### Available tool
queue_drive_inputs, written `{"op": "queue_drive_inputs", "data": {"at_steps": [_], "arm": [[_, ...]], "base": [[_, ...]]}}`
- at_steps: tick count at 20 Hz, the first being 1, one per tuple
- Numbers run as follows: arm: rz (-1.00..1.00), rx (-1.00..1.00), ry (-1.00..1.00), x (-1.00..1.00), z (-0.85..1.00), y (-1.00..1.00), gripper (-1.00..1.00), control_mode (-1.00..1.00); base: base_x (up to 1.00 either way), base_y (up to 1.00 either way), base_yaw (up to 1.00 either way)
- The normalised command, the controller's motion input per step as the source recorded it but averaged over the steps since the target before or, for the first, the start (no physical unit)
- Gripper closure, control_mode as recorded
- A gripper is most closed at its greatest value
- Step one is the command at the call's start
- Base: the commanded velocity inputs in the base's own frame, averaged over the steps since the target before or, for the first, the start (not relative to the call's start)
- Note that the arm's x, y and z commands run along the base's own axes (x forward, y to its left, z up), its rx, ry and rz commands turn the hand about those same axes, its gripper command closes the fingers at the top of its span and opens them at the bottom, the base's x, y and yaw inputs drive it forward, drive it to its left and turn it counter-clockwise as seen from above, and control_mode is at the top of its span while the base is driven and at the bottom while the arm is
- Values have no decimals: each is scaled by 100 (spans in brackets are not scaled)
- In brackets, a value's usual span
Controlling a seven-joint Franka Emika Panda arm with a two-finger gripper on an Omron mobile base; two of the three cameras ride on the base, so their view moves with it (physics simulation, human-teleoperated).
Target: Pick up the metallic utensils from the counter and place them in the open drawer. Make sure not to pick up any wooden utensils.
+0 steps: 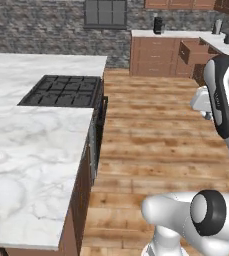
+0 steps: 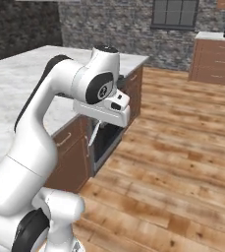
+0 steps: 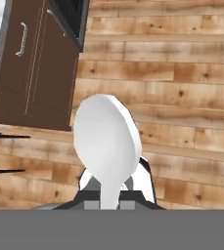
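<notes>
A white spoon (image 3: 107,141) is held clamped between the closed fingers of the gripper (image 3: 109,202), its bowl standing out beyond the fingertips above the wooden floor (image 3: 182,88). A dark cabinet front (image 3: 33,73) is seen beyond the gripper.

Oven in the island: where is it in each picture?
Left base view: oven, thin dark front seen edge-on below the cooktop, centre-left.
Right base view: dark front, centre, below the bent arm.
Hand view: dark corner at the top, above the held white spoon.
Shared landmark: the plank floor beside it.
</notes>
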Motion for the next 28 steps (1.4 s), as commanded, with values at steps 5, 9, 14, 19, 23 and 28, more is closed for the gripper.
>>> {"op": "queue_drive_inputs", "data": {"at_steps": [5,9,14,19,23,28], "arm": [[0,0,0,0,0,0,100,100],[0,0,0,0,0,0,100,100],[0,0,0,0,0,0,100,100],[0,0,0,0,0,0,100,100],[0,0,0,0,0,0,100,100],[0,0,0,0,0,0,100,100]], "base": [[76,-100,-15],[91,-100,-14],[97,-98,-14],[100,-65,-18],[100,-12,-21],[100,0,-14]]}}
